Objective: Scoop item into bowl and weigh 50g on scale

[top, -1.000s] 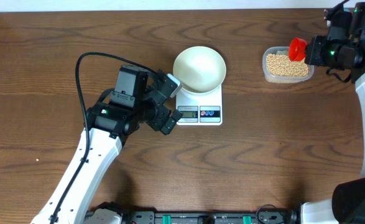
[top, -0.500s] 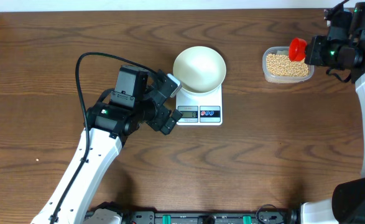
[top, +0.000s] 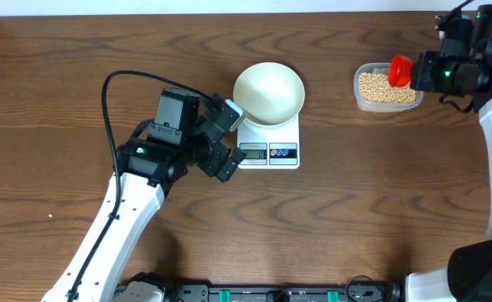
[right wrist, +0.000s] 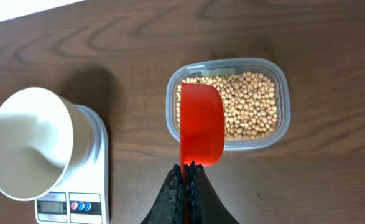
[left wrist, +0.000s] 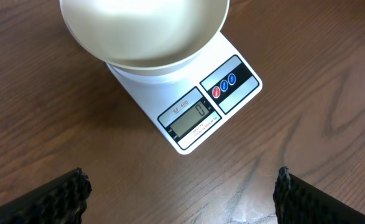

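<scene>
The white bowl (top: 268, 92) stands empty on the white scale (top: 269, 149), whose display (left wrist: 189, 116) reads 0. Tan beans (top: 386, 86) fill a clear plastic tub (top: 359, 96) at the back right. My right gripper (right wrist: 187, 177) is shut on the handle of a red scoop (right wrist: 201, 130), which hangs over the left part of the tub (right wrist: 282, 93) above the beans (right wrist: 250, 102); the scoop also shows in the overhead view (top: 400, 69). My left gripper (left wrist: 181, 190) is open and empty just in front of the scale, well above the table.
The bowl (right wrist: 27, 143) and scale (right wrist: 89, 186) lie left of the tub in the right wrist view. A black cable (top: 120, 84) loops behind my left arm. Bare brown wood table surrounds everything.
The red scoop has shifted very slightly toward me over the tub. The left arm has not moved.
</scene>
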Action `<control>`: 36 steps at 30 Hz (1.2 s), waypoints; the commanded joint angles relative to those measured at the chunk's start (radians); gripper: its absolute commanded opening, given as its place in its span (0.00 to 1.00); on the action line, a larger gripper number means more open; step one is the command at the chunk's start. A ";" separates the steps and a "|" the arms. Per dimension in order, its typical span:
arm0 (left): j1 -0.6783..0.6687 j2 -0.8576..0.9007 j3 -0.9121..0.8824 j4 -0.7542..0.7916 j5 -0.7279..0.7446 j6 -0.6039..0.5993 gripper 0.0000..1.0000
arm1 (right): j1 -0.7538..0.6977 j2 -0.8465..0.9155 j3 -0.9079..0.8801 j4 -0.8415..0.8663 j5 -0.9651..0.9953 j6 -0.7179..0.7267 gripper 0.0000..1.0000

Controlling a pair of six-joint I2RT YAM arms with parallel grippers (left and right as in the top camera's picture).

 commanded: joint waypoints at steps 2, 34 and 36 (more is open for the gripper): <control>0.001 -0.001 0.005 0.000 -0.003 0.013 0.96 | -0.008 -0.002 0.025 -0.022 0.002 -0.017 0.01; 0.001 -0.001 0.005 0.000 -0.003 0.013 0.96 | -0.042 0.001 0.025 0.121 0.121 0.172 0.01; 0.001 -0.001 0.005 0.000 -0.003 0.013 0.96 | -0.042 0.003 0.025 0.121 0.121 0.171 0.01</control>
